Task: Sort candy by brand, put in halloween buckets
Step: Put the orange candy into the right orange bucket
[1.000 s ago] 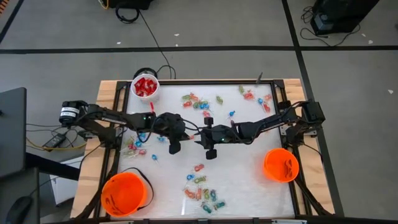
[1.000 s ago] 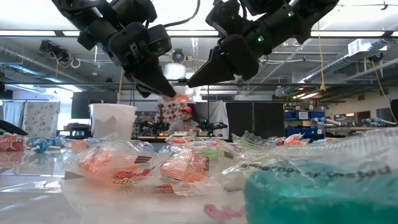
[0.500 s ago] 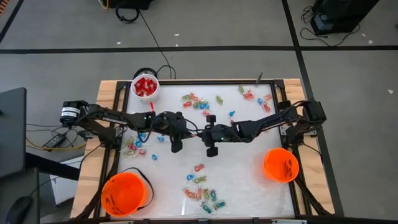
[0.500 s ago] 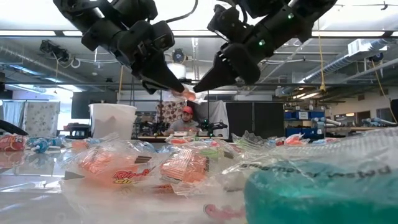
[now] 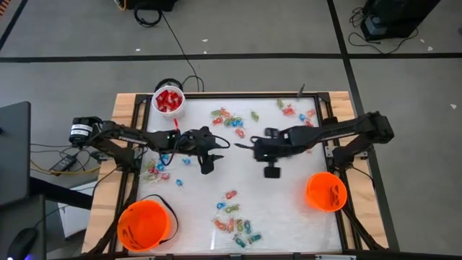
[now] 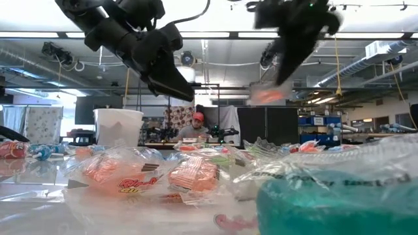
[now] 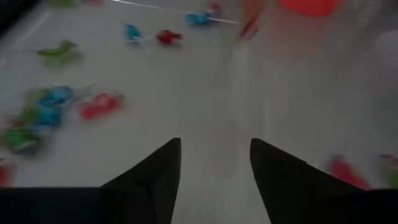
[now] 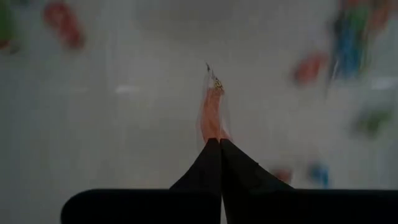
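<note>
- Right gripper (image 8: 214, 142) was clamped on a pink candy (image 8: 211, 112), its long axis sticking straight out past the tips.
- Right orange bucket (image 5: 325, 191) lay nearest that arm, just beyond the gripper.
- Left gripper (image 7: 214, 163) hung apart, empty.
- No lettering was legible on the held candy's wrapper.

left arm (image 5: 137, 137): dark, slim links with bulkier joints; a white-labelled cylindrical base motor at its outer end.
right arm (image 5: 325, 133): same dark build, blocky black housing at the shoulder.
cables: thin black leads running along both arms.
left end effector (image 7: 214, 177): two matte black fingers tapering to points.
right end effector (image 8: 219, 163): two matte black wedge-shaped fingers, smooth and unmarked.
</note>
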